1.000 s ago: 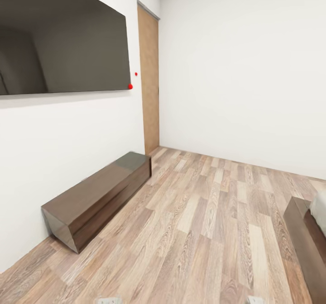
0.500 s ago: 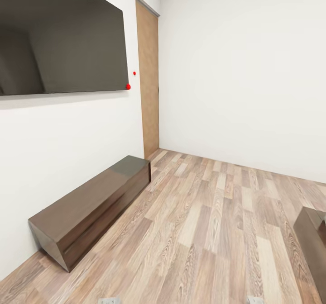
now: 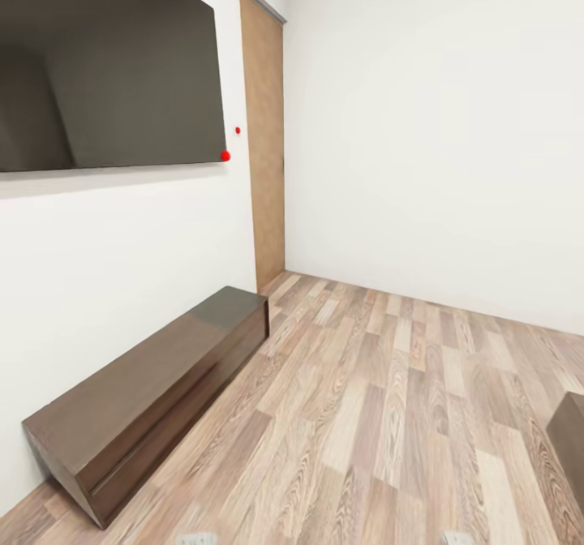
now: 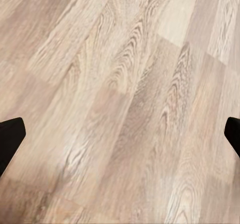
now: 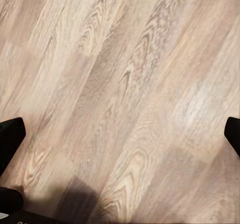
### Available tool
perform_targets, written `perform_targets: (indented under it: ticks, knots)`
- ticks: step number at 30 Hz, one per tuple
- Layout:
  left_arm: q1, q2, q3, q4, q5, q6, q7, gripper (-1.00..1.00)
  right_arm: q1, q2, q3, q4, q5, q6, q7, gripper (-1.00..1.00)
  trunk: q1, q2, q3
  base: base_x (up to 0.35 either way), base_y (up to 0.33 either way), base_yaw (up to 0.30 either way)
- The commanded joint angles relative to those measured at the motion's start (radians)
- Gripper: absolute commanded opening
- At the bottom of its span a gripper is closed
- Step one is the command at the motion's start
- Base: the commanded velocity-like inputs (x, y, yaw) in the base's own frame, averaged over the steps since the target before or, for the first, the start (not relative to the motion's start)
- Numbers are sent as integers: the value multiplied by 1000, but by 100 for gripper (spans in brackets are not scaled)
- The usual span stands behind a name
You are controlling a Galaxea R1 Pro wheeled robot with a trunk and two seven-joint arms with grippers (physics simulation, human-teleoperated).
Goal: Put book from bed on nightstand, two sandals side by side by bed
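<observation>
While it's rolling, no book or sandals in sight | both claws wide open, empty over floor | bed corner right | next: find bed

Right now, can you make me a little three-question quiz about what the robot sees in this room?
1. True or false: a big dark screen hangs on the wall above the long low brown cabinet.
2. What is the floor made of? A) carpet B) wood planks C) tiles
3. Fill in: beside the screen, toward the room's corner, stands a tall brown ____.

Key:
1. True
2. B
3. door

Bonus fact: both wrist views look down at bare planks, with the left claw and the right claw open wide, holding nothing.
</observation>
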Motion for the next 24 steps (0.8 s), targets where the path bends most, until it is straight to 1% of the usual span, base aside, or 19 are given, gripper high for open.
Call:
perform_targets:
  ticks: [1, 19, 24]
  knots:
    - [-1, 0, 9, 0, -10, -3, -2, 100, -2, 0, 8, 4, -7, -6, 6, 100, 0, 0, -1, 332, 0, 0]
    - [-1, 0, 9, 0, -10, -3, -3, 100, -2, 0, 8, 4, -7, -6, 6, 100, 0, 0, -1, 332, 0, -1]
    - [-1, 0, 9, 0, -10, -3, -3, 100, -2, -1, 8, 4, -7, -6, 7, 100, 0, 0, -1, 331, 0, -176]
